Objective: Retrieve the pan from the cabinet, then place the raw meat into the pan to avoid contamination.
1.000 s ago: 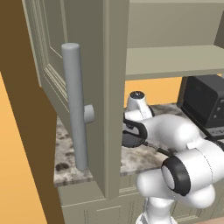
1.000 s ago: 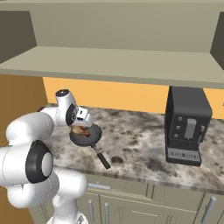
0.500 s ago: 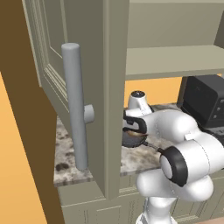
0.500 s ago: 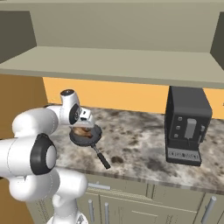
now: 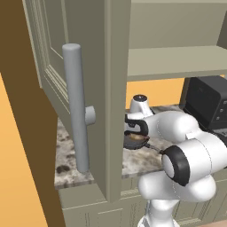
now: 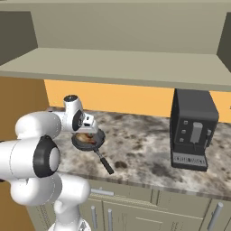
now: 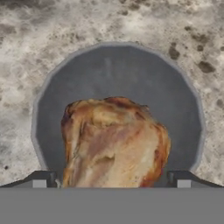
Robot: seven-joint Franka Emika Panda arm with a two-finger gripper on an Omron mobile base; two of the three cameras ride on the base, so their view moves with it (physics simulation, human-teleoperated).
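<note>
Now the pan [image 7: 118,78] sits flat on the speckled stone counter [image 6: 144,149], and the raw meat [image 7: 114,142] lies inside it. From the hand camera the meat is a lumpy brown-orange piece with pale patches, down at 6 o'clock in the round dark pan, with bare pan floor showing from 9 o'clock over the top to 3 o'clock. The gripper [image 6: 89,128] hangs just over the pan, and its jaws are spread wide, one dark tip on each side of the meat, with a little gap at each side, so they hold nothing. From the right base camera the pan [image 6: 88,140] is near the front left of the counter, and its thin dark handle [image 6: 103,162] points toward 5 o'clock, to the counter's front edge. The black coffee machine [image 6: 193,130] stands well apart from it, at 3 o'clock. From the left base camera the cabinet [image 5: 84,84] is open, its door swung out close to the camera with a long grey bar handle [image 5: 76,106] on it. The pan [image 5: 135,141] and a bit of the meat [image 5: 136,138] peek out just past the door's edge, under the white arm [image 5: 177,133].
</note>
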